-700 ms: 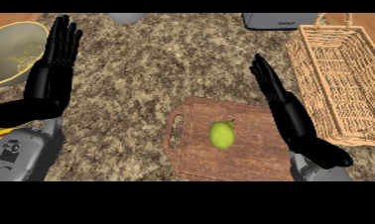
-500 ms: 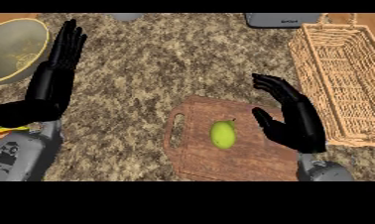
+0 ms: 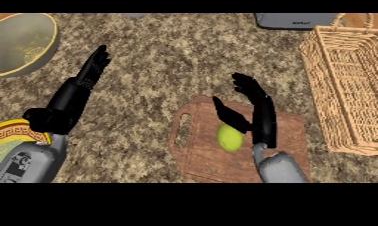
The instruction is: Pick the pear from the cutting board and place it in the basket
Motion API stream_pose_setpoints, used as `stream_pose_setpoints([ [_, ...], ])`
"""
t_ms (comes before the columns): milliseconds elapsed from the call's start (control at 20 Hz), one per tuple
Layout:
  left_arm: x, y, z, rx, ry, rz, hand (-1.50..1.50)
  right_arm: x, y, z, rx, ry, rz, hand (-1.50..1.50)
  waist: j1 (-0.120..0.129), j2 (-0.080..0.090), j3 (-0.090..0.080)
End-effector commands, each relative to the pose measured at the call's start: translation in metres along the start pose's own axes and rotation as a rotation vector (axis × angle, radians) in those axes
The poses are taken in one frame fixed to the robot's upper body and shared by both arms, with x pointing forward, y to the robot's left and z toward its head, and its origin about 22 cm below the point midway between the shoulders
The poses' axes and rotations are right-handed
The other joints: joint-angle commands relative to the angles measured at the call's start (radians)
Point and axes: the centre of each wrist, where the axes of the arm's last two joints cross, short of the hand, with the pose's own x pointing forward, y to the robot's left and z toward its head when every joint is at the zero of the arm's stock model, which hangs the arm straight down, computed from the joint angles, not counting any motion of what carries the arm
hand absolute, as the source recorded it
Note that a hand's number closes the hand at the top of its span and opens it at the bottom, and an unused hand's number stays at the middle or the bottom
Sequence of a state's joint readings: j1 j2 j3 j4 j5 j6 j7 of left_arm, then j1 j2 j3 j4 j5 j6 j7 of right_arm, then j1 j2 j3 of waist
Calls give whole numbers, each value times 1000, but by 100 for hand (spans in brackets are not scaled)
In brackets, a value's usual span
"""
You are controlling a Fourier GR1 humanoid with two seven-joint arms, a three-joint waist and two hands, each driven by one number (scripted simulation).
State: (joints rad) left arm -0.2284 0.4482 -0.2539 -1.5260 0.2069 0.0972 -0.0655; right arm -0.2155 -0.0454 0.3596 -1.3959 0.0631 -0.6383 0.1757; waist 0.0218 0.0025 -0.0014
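Right hand [image 3: 255, 107] sitting low centre-right over the cutting board [image 3: 288, 140], fingers bent, thumb spread out toward the left, nothing in it. Hovering right above the pear [image 3: 230, 138], thumb tip ending just past the fruit's upper edge; can't tell if it's actually touching. Pear itself lying roughly mid-board, lower centre of the frame, yellow-green and not gripped by anything.

Left hand [image 3: 74, 97] parked over at the left side, fingers straight and pointing up-frame, just resting, holding nothing. Bit of a patterned plate [image 3: 16, 134] peeking in at the lower left edge.

Further up: a big bowl [image 3: 26, 42] at upper left, a grey appliance [image 3: 295, 20] cut off at the top, and the wicker basket [image 3: 325, 95] running down the right edge, just off the board's right side.

Looks like the reach-and-grasp step, pick not done yet. Next up, probably: drop the palm, wrap fingers and thumb round the pear, lift, then swing right and over the basket rim. Round fruit, so could roll off the board if nudged sideways first.
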Motion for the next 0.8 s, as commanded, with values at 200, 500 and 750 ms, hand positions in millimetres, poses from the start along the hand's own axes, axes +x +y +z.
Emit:
stream_pose_setpoints([
  [200,-4,7,3,-19,47,3,0,11,17,-49,-222,196,372,-150,-6,-9,-8],
  [500,-7,13,6,-5,60,-16,0,58,-13,-89,-217,362,755,-150,-30,-25,-10],
  [750,-7,10,6,-5,56,-8,0,112,11,-86,80,571,883,-150,-28,-23,-5],
])
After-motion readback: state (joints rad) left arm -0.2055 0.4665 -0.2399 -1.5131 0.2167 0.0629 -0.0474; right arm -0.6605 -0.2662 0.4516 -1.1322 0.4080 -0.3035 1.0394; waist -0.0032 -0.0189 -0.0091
